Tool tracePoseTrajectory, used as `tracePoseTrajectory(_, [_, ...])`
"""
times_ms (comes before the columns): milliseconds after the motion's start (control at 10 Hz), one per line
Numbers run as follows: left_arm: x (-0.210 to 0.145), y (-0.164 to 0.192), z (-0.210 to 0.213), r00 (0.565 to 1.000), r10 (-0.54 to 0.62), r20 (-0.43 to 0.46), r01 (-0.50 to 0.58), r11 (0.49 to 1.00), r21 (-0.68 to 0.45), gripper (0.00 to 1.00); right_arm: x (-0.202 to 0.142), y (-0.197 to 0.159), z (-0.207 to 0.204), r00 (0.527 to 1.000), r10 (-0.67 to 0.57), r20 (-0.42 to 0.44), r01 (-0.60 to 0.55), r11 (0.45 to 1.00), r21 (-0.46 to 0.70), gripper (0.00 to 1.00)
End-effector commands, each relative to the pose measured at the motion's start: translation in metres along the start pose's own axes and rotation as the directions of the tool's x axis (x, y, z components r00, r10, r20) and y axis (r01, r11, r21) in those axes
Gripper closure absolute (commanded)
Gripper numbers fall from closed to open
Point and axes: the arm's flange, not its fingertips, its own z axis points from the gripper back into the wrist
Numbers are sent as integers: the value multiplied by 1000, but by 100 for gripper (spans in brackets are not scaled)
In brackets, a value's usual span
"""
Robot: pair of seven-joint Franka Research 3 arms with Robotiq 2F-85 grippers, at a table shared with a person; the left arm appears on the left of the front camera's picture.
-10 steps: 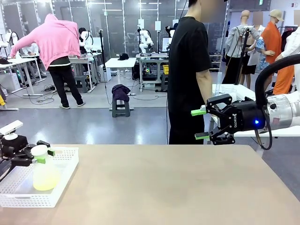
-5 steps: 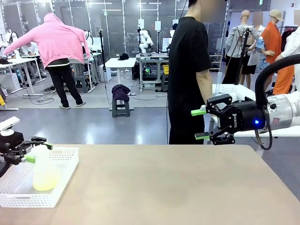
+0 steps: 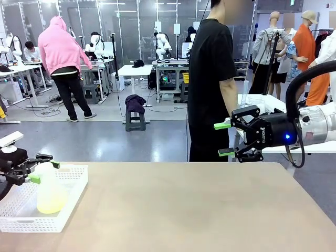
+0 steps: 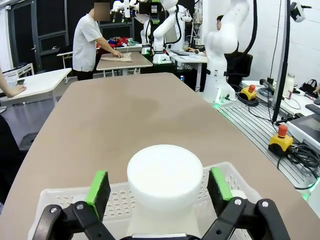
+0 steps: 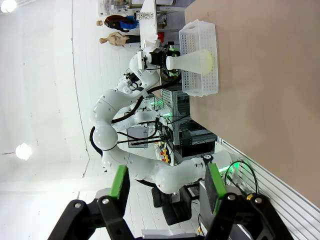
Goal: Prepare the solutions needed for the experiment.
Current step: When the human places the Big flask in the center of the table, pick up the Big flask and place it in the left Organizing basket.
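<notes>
Front view: the left gripper point(image 3: 38, 168) stands released, jaws spread either side of the flask point(image 3: 50, 189) neck. The solutions point(image 3: 51, 203) lie in the flask's base, below the gripper, inside the white basket point(image 3: 71, 202) on the bench point(image 3: 184, 210).

The right gripper point(image 3: 224, 139) hangs empty and parted; "ROBOTIQ" reads on its body.

Left wrist view: the flask cap point(image 4: 164, 172) sits between the pads point(image 4: 98, 186).

Risk: an off-centre closure could tip the flask and spill the liquid.
</notes>
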Motion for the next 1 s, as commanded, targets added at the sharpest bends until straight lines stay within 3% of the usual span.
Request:
tracePoseTrajectory(0, [1, -3, 1, 1000, -12, 10, 12, 1000, -12, 0, 0, 1, -1, 1000, -1, 0, 1, 1000, 14, 23])
tracePoseTrajectory(500, [0, 0, 0, 1000, 0, 0, 0, 1000, 0, 0, 0, 1, -1, 1000, -1, 0, 1, 1000, 14, 23])
tracePoseTrajectory(700, [2, -11, 13, 998, 1, -56, -6, 996, -93, 0, 0, 1, -1, 1000, -1, 0, 1, 1000, 14, 23])
tracePoseTrajectory(900, [8, -27, 34, 996, 28, -80, -33, 997, -65, 0, 0, 1, -1, 1000, -1, 0, 1, 1000, 14, 23])
